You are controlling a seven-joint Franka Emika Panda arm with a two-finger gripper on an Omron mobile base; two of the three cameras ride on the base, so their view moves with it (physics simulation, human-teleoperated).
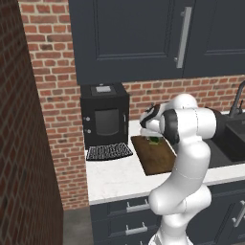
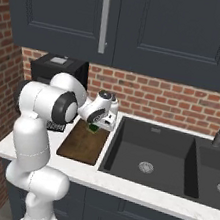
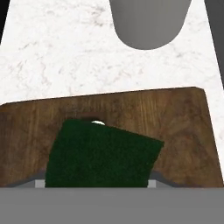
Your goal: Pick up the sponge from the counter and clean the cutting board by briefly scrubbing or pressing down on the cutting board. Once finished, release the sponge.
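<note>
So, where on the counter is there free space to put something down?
Bare counter lies in front of the mesh mat, left of the cutting board. The board's far end is crowded: gripper holding sponge.

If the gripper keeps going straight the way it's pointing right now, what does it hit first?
Most likely the cutting board. The gripper points down at it with the sponge between its fingers, so the sponge would press into the wood first. How much gap remains under the sponge is unclear.
</note>
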